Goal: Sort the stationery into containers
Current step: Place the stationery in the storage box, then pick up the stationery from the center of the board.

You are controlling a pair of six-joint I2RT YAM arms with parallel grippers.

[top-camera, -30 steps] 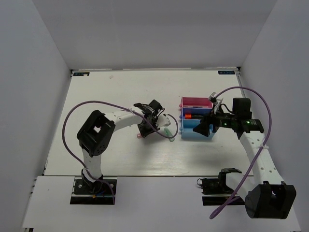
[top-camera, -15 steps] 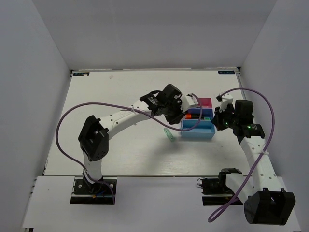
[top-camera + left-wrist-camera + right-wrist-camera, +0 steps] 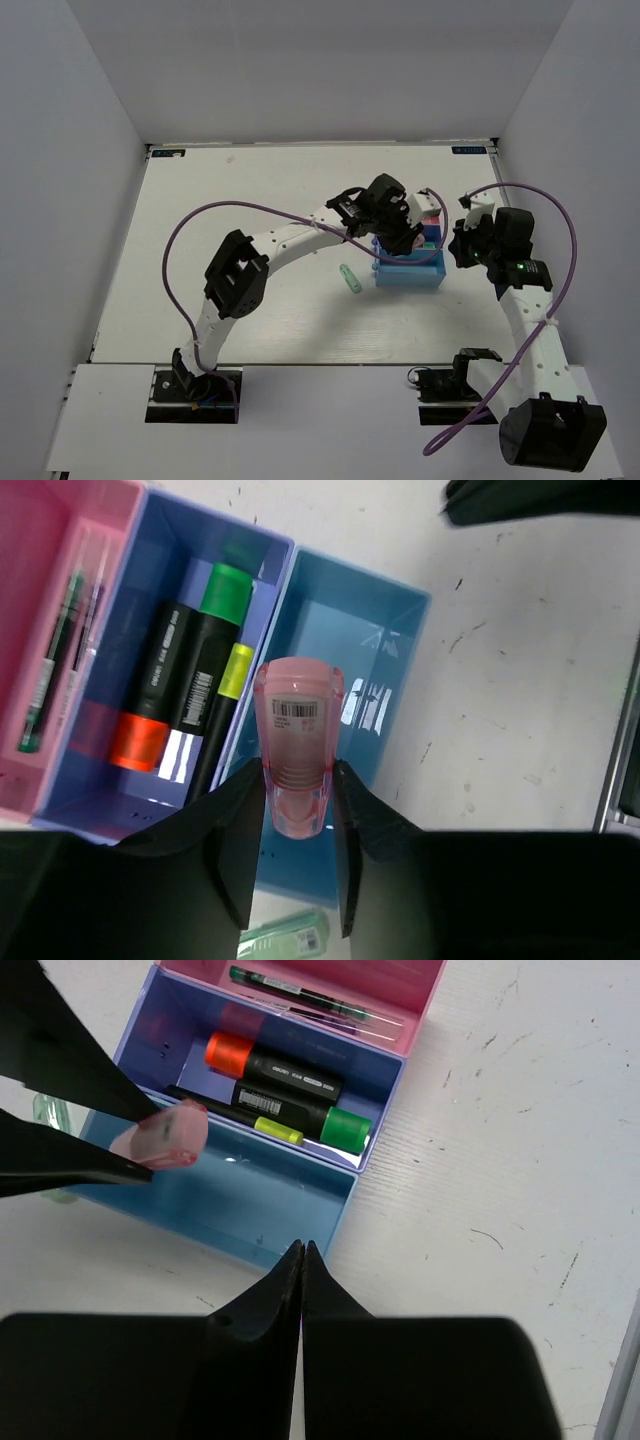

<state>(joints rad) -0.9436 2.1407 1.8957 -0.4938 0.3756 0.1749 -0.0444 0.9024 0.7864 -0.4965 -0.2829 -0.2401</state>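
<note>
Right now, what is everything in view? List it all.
table: one, white
joined trays: three, pink tray, dark blue tray, light blue tray, on the table
thin pens: at least two, one green, in the pink tray
black markers: two, orange-capped marker and green-capped marker, in the dark blue tray
black-yellow pen: one, in the dark blue tray
pink marker: one, held over the light blue tray
pale green marker: one, on the table left of the trays
left end effector: shut on the pink marker
right end effector: shut, empty, near the light blue tray
</note>
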